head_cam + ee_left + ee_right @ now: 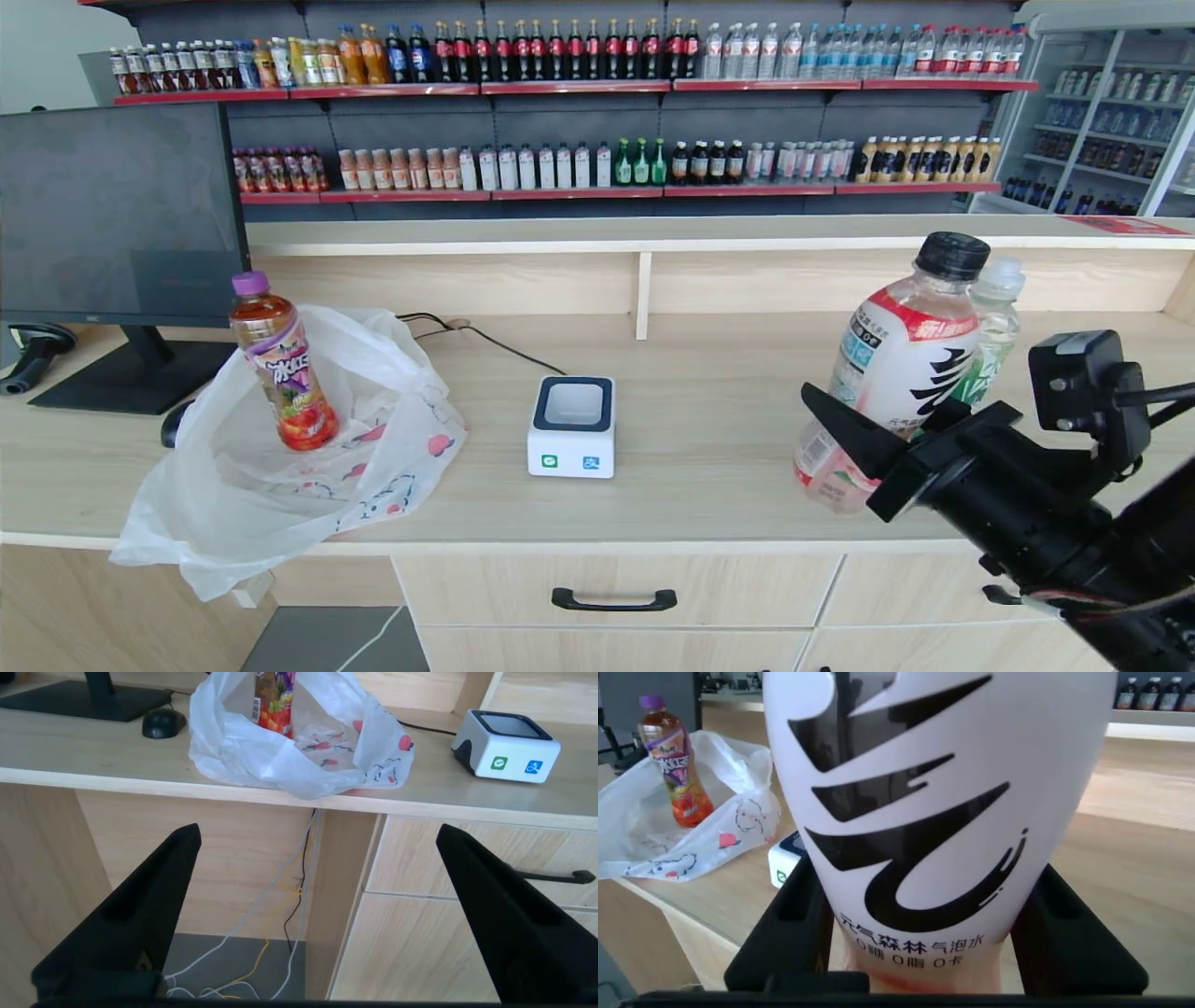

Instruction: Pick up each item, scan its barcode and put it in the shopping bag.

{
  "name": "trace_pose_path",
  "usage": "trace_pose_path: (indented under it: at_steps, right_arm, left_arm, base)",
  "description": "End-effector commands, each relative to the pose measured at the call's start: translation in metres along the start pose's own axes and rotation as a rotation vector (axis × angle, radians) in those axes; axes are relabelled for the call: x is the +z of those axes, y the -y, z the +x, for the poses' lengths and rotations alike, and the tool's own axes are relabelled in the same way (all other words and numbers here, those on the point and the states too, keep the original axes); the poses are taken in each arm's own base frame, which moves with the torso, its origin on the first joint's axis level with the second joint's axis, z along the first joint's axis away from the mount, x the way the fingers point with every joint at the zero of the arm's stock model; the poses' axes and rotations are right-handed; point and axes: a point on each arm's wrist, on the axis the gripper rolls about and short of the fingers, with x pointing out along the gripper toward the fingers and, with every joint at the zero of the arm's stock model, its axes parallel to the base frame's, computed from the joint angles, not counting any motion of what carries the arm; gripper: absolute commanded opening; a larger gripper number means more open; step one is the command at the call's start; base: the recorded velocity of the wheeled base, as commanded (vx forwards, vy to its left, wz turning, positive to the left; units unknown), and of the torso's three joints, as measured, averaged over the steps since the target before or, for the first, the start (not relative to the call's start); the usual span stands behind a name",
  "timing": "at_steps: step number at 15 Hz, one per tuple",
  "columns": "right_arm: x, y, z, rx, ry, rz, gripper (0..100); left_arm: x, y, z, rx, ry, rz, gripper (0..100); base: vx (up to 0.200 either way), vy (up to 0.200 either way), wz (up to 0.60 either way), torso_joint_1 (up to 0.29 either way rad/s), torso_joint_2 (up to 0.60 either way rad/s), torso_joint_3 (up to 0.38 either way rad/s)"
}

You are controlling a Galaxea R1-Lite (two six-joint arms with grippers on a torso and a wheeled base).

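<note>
My right gripper is shut on a white-labelled bottle with a black cap, held tilted over the right side of the counter. In the right wrist view the bottle sits between the gripper's two fingers. A white barcode scanner rests mid-counter. The plastic shopping bag lies at the left with a purple-capped orange drink bottle upright in it. My left gripper is open and empty, below counter level in front of the cabinet, facing the bag.
A clear bottle with a white cap stands just behind the held one. A monitor, a handheld scanner and a mouse occupy the far left. A cable runs behind the scanner. A raised ledge borders the back.
</note>
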Motion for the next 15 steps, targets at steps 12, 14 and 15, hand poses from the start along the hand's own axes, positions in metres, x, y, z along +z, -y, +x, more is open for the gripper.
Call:
trace_pose_path:
  at_steps: [12,14,15]
  right_arm:
    - [0.009,-0.03,-0.006,0.465,-0.016,0.277,0]
    - [0.016,-0.031,0.0,0.486,0.007,0.332,0]
    - [0.019,-0.031,0.001,0.489,0.014,0.349,0]
  left_arm:
    - [0.0,0.0,0.0,0.0,0.001,0.003,100]
    - [0.0,0.0,0.0,0.0,0.001,0.001,100]
    - [0.0,0.0,0.0,0.0,0.001,0.001,100]
  base:
    - [0.0,0.0,0.0,0.0,0.0,0.0]
    - [0.0,0.0,0.0,0.0,0.0,0.0]
    - [0.0,0.0,0.0,0.0,0.0,0.0]
